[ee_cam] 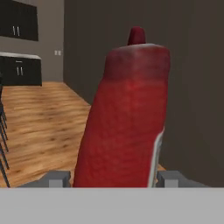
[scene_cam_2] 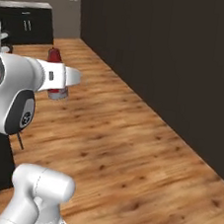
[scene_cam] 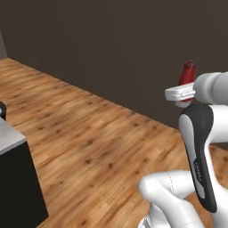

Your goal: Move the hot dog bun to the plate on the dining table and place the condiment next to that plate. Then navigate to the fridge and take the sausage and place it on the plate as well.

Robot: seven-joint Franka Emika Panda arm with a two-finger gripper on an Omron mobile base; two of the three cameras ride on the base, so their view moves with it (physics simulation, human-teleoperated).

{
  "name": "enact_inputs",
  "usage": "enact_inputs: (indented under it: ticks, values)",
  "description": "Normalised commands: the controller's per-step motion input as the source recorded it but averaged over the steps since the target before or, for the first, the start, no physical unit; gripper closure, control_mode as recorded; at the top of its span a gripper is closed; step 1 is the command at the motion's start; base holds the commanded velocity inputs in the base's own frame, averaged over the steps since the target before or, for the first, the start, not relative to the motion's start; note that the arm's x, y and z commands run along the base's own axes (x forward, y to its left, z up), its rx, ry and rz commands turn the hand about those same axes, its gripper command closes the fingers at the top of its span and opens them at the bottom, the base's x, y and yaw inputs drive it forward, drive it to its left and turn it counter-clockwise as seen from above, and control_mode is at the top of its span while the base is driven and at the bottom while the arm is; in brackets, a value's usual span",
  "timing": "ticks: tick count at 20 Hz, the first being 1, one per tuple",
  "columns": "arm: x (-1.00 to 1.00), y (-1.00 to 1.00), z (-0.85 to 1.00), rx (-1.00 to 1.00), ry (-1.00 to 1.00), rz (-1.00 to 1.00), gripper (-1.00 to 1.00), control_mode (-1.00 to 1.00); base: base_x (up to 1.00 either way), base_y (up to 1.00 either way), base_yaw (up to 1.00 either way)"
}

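Open wood floor (scene_cam_2: 129, 151) — gripper (ee_cam: 114, 177) clamps the condiment (ee_cam: 124, 118).

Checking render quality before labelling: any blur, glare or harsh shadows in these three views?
Hand view: condiment sits so close it looks soft and grainy, no glare. Left base view: even flat light, dark wall featureless, bottle edges slightly blurred above the gripper. Right base view: wood floor sharp, only a faint shadow by the arm, no highlights.
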Motion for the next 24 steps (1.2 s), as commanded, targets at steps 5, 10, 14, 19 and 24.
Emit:
enact_inputs:
  ticks: [5, 10, 14, 19, 24]
  values:
    - [0.00, 0.00, 0.00, 0.00, 0.00, 0.00, 1.00, 1.00, 1.00, -0.55, 0.46]
    - [0.00, 0.00, 0.00, 0.00, 0.00, 0.00, 1.00, 1.00, 1.00, -0.48, 0.49]
    - [0.00, 0.00, 0.00, 0.00, 0.00, 0.00, 1.00, 1.00, 1.00, -0.44, 0.50]
    - [0.00, 0.00, 0.00, 0.00, 0.00, 0.00, 1.00, 1.00, 1.00, -0.46, 0.50]
    - [0.00, 0.00, 0.00, 0.00, 0.00, 0.00, 1.00, 1.00, 1.00, -0.47, 0.50]
